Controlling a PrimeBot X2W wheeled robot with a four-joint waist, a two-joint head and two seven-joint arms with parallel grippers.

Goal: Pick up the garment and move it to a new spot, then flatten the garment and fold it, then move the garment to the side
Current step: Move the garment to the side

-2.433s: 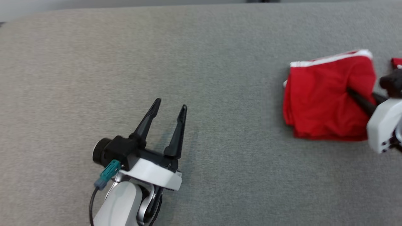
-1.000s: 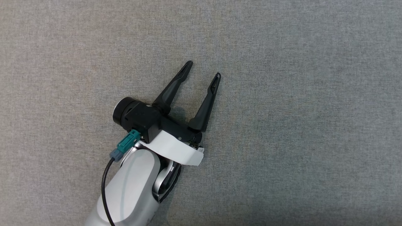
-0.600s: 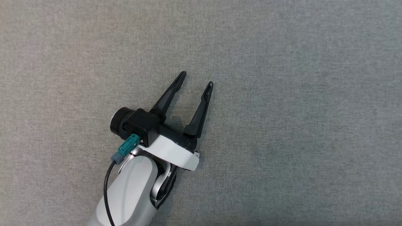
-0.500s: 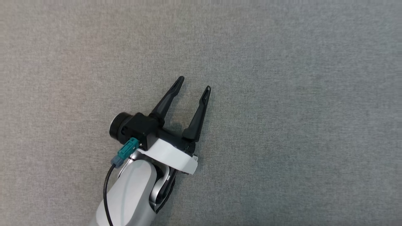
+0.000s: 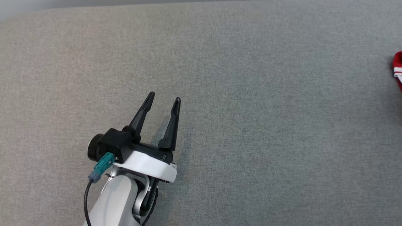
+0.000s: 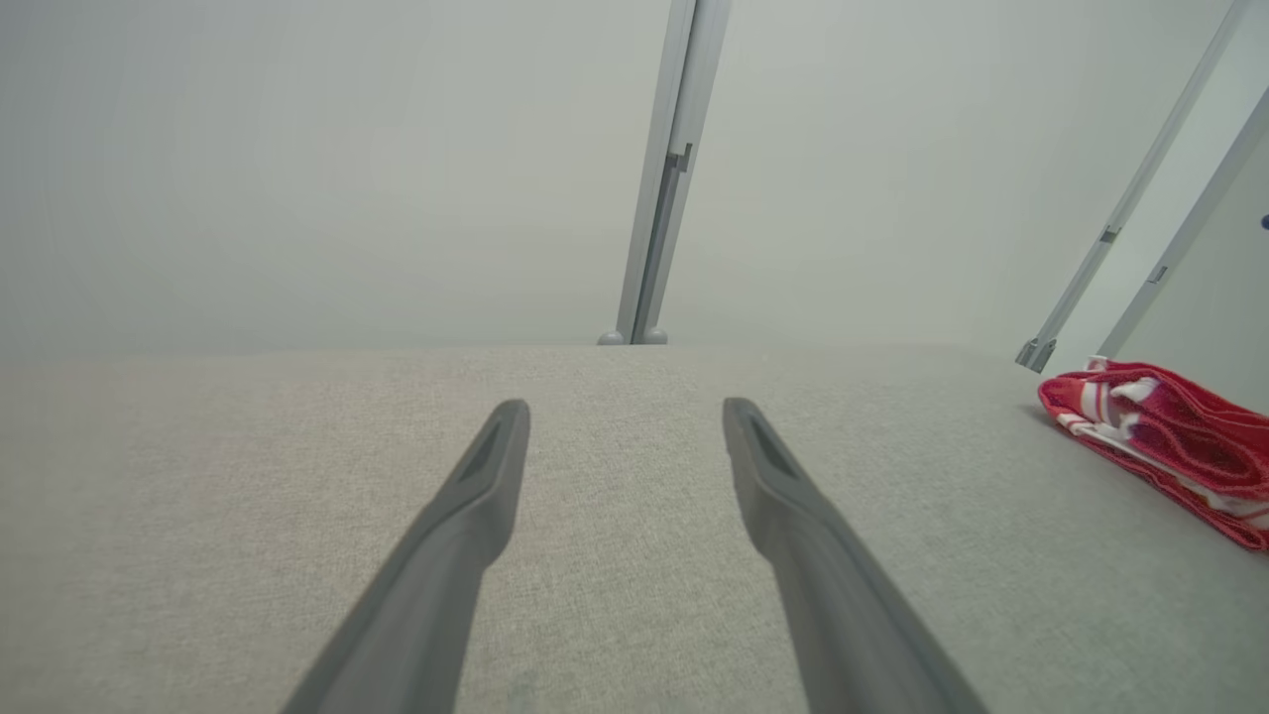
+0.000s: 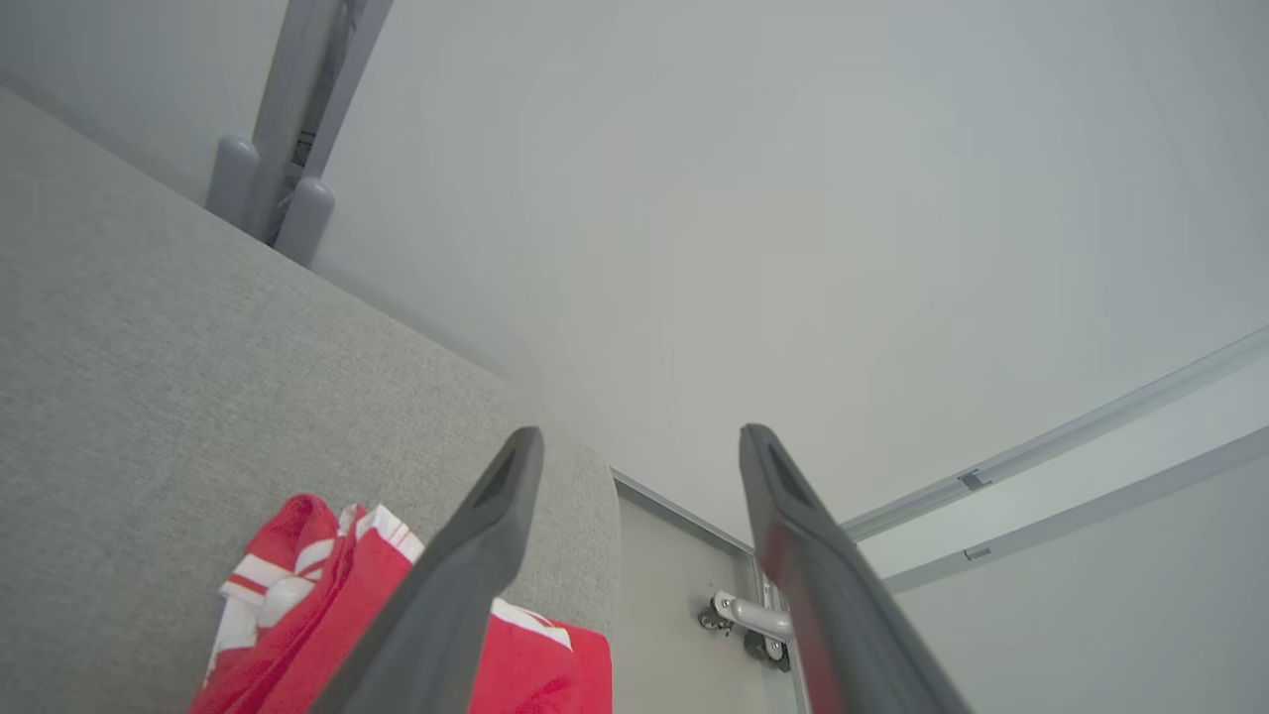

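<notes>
Grey cloth-topped bench (image 5: 238,78) across the whole head view, with its far edge along 12 o'clock.

Red garment (image 5: 398,70) with white stripes out at 3 o'clock of that view, cut off by the frame edge. In the left wrist view, also at 3 o'clock: a low, compact bundle lying on the bench, layers stacked one on another. In the right wrist view, down at 7 o'clock, close to the bench's rounded corner.

Left claw (image 5: 165,96) at 7 o'clock of the head view, pointing toward 12. Released, jaws standing wide over bare bench, grasping nothing, well apart from the garment.

Right claw (image 7: 642,432) in its own wrist view likewise released, jaws wide with nothing between them. Raised above the garment, with no contact as far as can be told.

Judging from all this:
- **Pick-up, flattening and folding:** apparently done, going by the layered bundle rather than a spread or crumpled sheet.
- **Move to the side:** apparently done too, given the spot by the bench's edge and two empty claws.
- **Neatness of the fold:** cannot tell, too little of it on show.
- **Left to do:** probably nothing beyond drawing the right arm clear without snagging the cloth.
</notes>
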